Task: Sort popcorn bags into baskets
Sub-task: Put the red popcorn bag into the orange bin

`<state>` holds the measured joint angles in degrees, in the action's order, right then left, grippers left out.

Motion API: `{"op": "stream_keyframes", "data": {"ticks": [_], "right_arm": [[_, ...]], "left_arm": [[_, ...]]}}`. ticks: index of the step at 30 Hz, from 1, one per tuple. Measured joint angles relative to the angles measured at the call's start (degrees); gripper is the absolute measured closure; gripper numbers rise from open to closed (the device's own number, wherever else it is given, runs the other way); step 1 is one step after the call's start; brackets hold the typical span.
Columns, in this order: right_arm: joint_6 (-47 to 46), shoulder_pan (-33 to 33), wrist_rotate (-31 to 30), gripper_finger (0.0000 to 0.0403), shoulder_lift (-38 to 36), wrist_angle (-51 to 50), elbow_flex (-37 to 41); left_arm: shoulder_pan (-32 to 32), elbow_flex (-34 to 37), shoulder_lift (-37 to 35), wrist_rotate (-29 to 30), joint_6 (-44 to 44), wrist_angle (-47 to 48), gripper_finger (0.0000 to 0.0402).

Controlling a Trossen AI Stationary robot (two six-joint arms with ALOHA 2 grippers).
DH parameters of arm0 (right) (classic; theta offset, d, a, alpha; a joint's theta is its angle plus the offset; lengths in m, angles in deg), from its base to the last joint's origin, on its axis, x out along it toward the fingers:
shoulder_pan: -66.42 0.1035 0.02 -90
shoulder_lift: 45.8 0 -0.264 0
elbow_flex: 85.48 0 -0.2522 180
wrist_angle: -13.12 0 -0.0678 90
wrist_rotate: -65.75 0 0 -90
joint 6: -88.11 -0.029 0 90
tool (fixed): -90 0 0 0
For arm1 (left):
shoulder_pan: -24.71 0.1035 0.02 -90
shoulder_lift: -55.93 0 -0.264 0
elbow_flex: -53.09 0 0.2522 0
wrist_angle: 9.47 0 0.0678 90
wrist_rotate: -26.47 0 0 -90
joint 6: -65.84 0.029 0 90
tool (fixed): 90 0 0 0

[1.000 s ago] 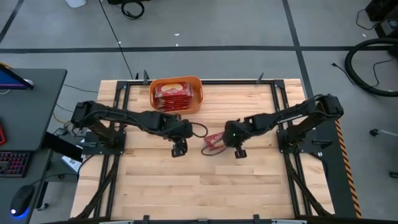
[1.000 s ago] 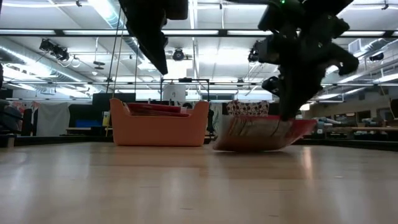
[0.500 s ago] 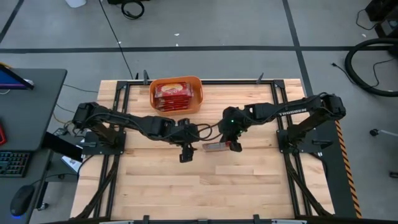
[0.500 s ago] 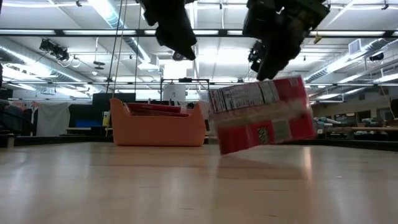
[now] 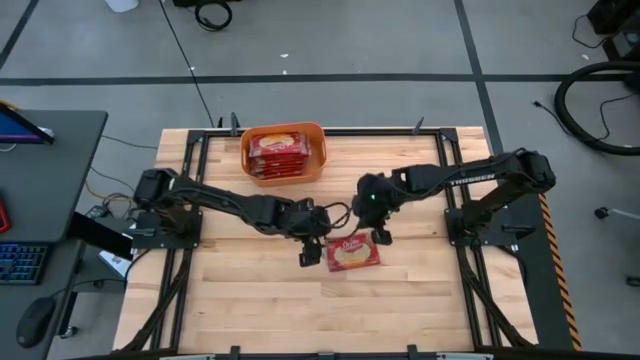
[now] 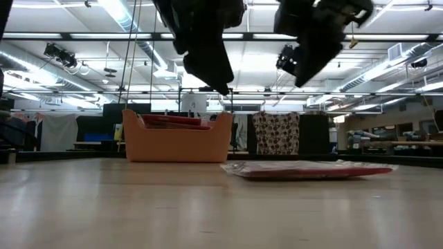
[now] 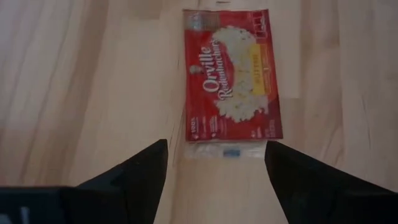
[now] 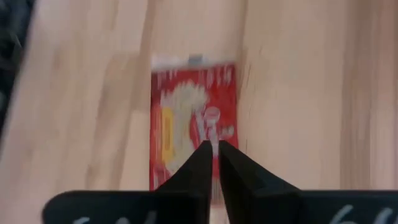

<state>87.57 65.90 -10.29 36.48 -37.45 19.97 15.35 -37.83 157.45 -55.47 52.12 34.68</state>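
One red popcorn bag [image 5: 352, 252] lies flat on the table, its cream-yellow picture facing up. It also shows in the low view [image 6: 308, 169], the left wrist view [image 7: 233, 74] and the right wrist view [image 8: 193, 130]. My left gripper [image 5: 308, 252] is open and hovers above the table just left of the bag, its fingers [image 7: 143, 168] pointing toward the bag's clear end seal. My right gripper [image 5: 380, 236] is shut and empty, above the bag's far right corner. The orange basket [image 5: 318, 150] stands at the table's far edge with red popcorn bags [image 5: 278, 150] stacked in it.
A black metal frame [image 5: 200, 150] borders the table's far edge and sides. Bare wood lies near the bag and toward the front edge. A desk with a keyboard [image 5: 20, 262] stands off the table's left side.
My right gripper lifted the bag off the table by its edge, turned it upright, then let it go. The bag has fallen flat, picture side up, a little nearer the front edge. My left gripper has moved toward the table's right edge, up to the bag.
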Motion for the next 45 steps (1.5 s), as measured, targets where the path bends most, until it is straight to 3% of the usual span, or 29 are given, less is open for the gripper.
{"op": "stream_keyframes", "data": {"ticks": [6,12,20,29,39,45], "right_arm": [[2.2,4.4,-7.7,0.0348,0.0,-3.1,1.9],[-2.3,5.6,-7.9,0.0346,0.0,-2.7,5.1],[-5.7,6.1,-4.8,0.0345,0.0,-2.1,11.1],[-6.4,6.1,-4.9,0.0345,0.0,-0.5,12.1],[-8.8,6.1,-5.2,0.0345,0.0,2.9,12.1],[-9.0,7.0,-3.5,0.0345,-0.1,3.4,12.1]], "left_arm": [[-1.7,0.0,3.1,0.5,7.1,-1.1,0.0132],[-4.0,0.0,8.6,1.3,19.3,-1.8,0.0139],[-4.8,0.0,11.2,1.4,33.7,-5.3,0.0185],[-4.7,0.0,14.3,0.9,47.2,-7.8,0.0232],[-4.3,0.0,16.6,-2.4,51.8,-8.3,0.0243],[-3.9,-0.2,17.1,-3.3,50.5,-8.5,0.0305]]}}
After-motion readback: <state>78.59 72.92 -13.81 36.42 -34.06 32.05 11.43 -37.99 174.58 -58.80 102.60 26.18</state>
